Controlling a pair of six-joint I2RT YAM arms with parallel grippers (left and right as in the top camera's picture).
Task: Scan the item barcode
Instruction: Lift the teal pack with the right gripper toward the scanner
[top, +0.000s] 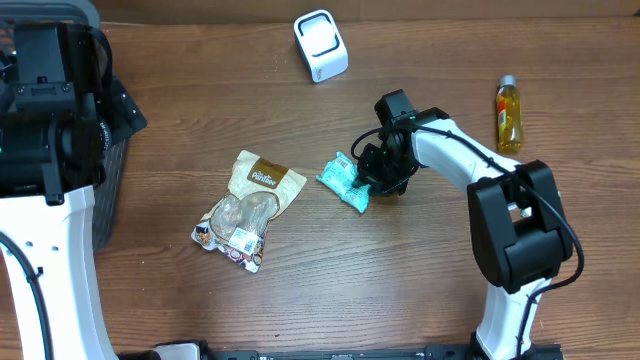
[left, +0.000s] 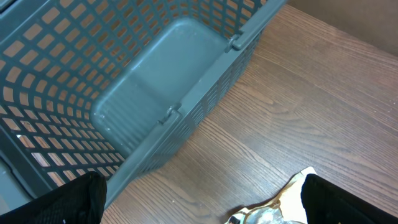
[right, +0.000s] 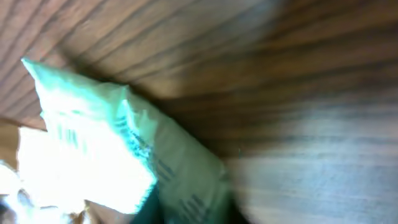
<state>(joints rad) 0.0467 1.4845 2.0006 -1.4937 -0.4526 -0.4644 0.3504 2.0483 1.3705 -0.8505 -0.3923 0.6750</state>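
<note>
The right end effector (top: 380, 183), clenched shut, meets the right end of the teal packet (top: 342, 180), which lies slantwise leftward from it on the surface (top: 420, 290), well apart from the released left end effector (left: 202, 205); whether it actually pinches the packet is unclear.

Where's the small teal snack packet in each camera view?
Overhead: the small teal plastic snack packet lies near the centre, beside the right gripper.
Left wrist: not in it.
Right wrist: fills the left side, blurred.
Shared landmark: the brown wood-grain tabletop, in all three.
</note>
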